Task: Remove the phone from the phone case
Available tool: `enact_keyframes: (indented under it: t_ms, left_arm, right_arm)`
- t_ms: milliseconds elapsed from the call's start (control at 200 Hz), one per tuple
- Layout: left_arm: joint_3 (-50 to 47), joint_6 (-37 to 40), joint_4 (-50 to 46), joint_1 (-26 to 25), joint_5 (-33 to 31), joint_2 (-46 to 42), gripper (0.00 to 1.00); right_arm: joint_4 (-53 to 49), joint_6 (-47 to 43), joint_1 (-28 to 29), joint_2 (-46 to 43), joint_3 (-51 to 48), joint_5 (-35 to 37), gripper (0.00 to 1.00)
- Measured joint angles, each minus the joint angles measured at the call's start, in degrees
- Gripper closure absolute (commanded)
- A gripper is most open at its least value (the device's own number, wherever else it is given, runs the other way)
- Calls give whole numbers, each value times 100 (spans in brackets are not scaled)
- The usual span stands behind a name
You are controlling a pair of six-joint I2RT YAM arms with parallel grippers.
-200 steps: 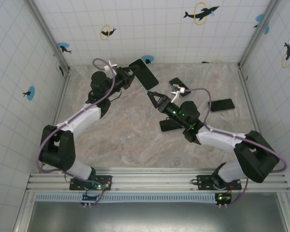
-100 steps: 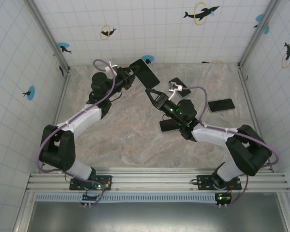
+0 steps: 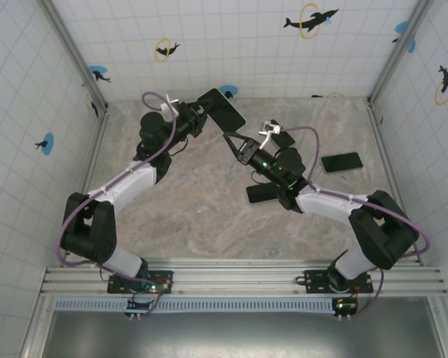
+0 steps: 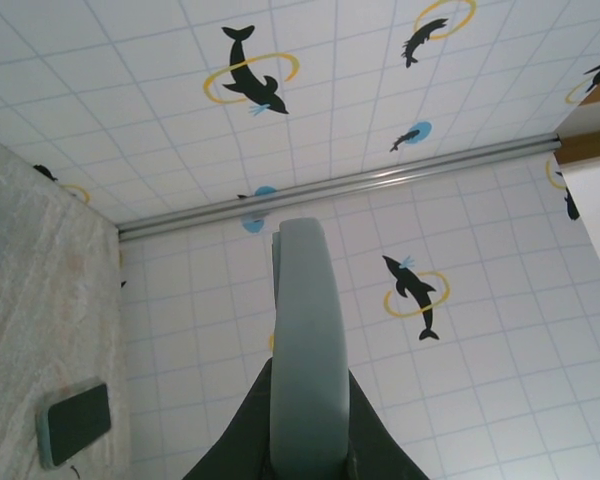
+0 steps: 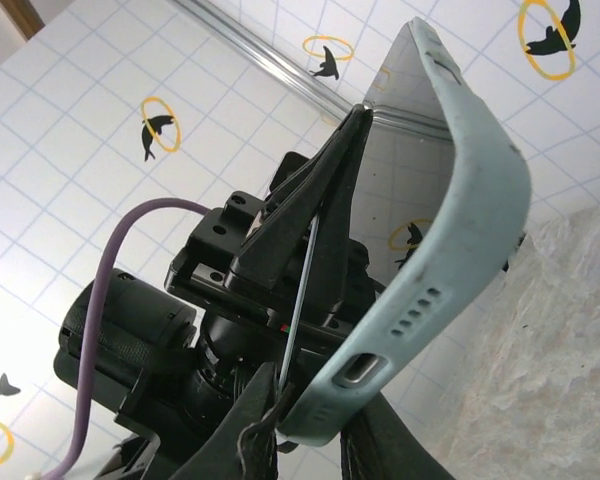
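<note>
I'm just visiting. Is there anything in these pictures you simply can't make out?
- Right wrist view: whether the right claw is pinching the phone case; the case itself and the bottom edge hide the contact.
- Left wrist view: the case is edge-on in the left claw, so its screen side is hidden.
- Top view: a spare phone lies partly under the right arm.

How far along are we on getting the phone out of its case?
Done: the left gripper holds the phone case up above the table, clamped at one end. In hand: the right gripper is closing on the case's charging-port end. Left: the phone looks fully seated in the case, with no edge peeled off yet.
</note>
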Motion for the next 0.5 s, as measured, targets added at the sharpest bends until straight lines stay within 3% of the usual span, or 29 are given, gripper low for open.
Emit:
enact_keyframes:
  t_ms: [500]
  left_arm:
    - [0, -247, -55, 31, -24, 0, 100]
  right_arm:
    - [-474, -1038, -177, -2, 166, -575, 81]
